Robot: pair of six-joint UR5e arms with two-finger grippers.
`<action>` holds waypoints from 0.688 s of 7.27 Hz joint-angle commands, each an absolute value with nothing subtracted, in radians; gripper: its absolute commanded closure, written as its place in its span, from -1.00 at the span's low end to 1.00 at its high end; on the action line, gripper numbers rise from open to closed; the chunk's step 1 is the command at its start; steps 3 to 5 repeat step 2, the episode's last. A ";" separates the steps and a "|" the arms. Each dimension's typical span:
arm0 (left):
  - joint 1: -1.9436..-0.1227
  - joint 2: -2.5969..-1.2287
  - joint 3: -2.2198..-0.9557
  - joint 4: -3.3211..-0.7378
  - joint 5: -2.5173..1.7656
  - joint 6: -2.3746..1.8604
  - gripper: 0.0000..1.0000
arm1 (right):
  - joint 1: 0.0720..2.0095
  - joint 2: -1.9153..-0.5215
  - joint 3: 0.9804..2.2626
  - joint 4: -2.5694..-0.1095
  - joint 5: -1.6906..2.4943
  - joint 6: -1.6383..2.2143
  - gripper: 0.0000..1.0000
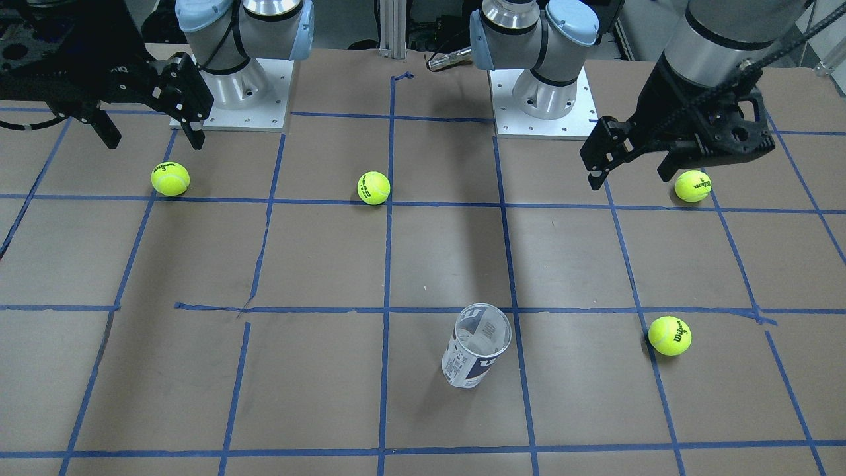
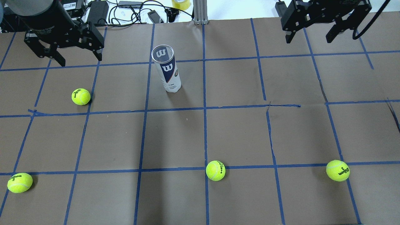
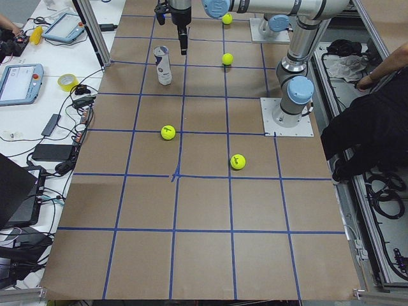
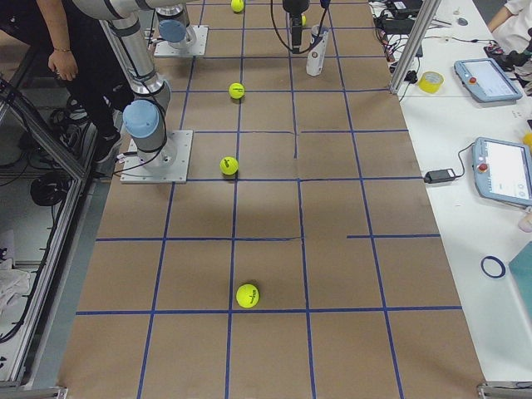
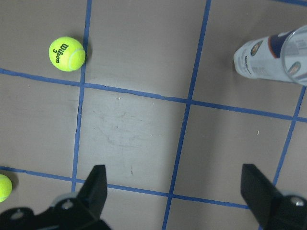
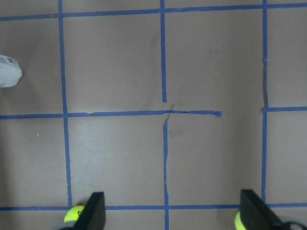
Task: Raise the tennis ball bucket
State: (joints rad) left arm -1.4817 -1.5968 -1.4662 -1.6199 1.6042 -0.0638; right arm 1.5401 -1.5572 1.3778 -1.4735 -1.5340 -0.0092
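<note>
Both arms hang above the table [image 2: 237,134], which is brown paper marked with a blue tape grid [image 2: 204,106]. The left gripper [image 2: 80,59] has its jaws spread wide with nothing between them, and the left wrist view shows only bare paper and tape in the gap. The right gripper [image 2: 308,40] is likewise fully released and empty. The tennis ball bucket [image 2: 166,69] stands upright on the table, open mouth up, with its clear wall and white and navy label visible and no ball inside. It sits outside both gaps: off the left gripper's inner finger, on the side facing the right gripper, and apart from it. It is well apart from the right gripper. In the left wrist view the bucket lies ahead of the jaws, out toward one finger's side. In the right wrist view only its base shows, at the frame edge and far outside the jaws. There are four loose balls. The Wilson ball [image 2: 81,96] lies on the table near the left gripper's gap, on the side away from the robot. The second ball [image 2: 19,182] is further back toward the robot. The HEAD ball [image 2: 215,170] and the fourth ball [image 2: 337,170] lie well back from the right gripper's jaws. Neither gripper touches anything.
</note>
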 commanded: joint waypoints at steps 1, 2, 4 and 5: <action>-1.482 -1.565 -1.502 -1.618 1.603 -0.060 -1.00 | 1.540 -1.555 1.382 -1.470 -1.537 -0.008 -1.00; -1.485 -1.562 -1.517 -1.618 1.605 -0.060 -1.00 | 1.540 -1.557 1.381 -1.471 -1.536 -0.008 -1.00; -1.485 -1.562 -1.517 -1.618 1.605 -0.060 -1.00 | 1.540 -1.557 1.381 -1.471 -1.536 -0.008 -1.00; -1.485 -1.562 -1.517 -1.618 1.605 -0.060 -1.00 | 1.540 -1.557 1.381 -1.471 -1.536 -0.008 -1.00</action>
